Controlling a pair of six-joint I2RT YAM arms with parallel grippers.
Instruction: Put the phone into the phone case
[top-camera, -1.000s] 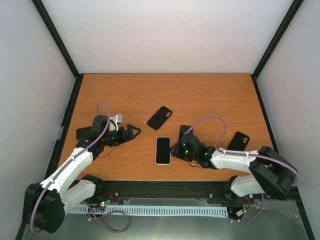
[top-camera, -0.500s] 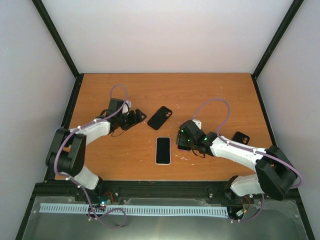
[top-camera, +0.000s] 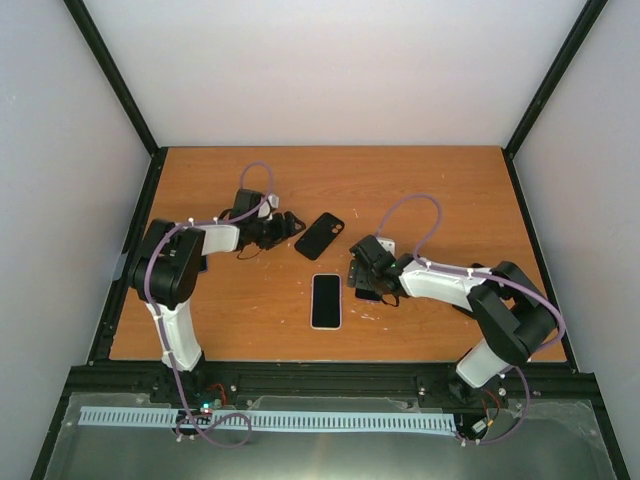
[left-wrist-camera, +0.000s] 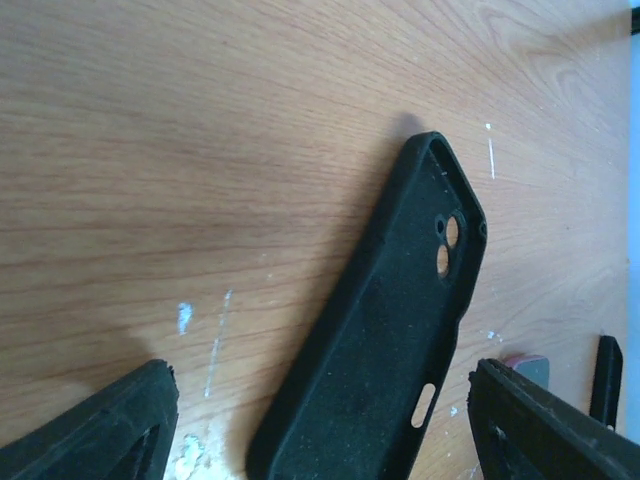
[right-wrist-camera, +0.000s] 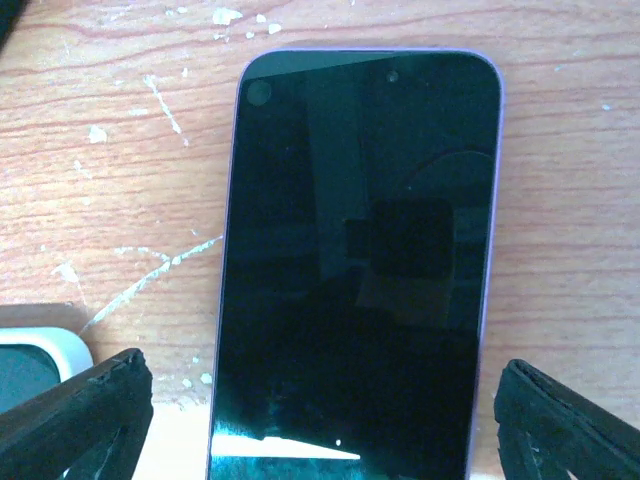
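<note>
The case (left-wrist-camera: 390, 330) lies open side up on the tabletop (top-camera: 420, 190). My left fingers (left-wrist-camera: 100, 430) are spread wide, one on each side of its near end, not touching it. My right fingers (right-wrist-camera: 570, 425) are spread too, empty, straddling the phone (right-wrist-camera: 355, 260), purple-edged and screen up, near the case on its right, apart from it. A white phone (top-camera: 325, 300) lies just nearer me than the case
</note>
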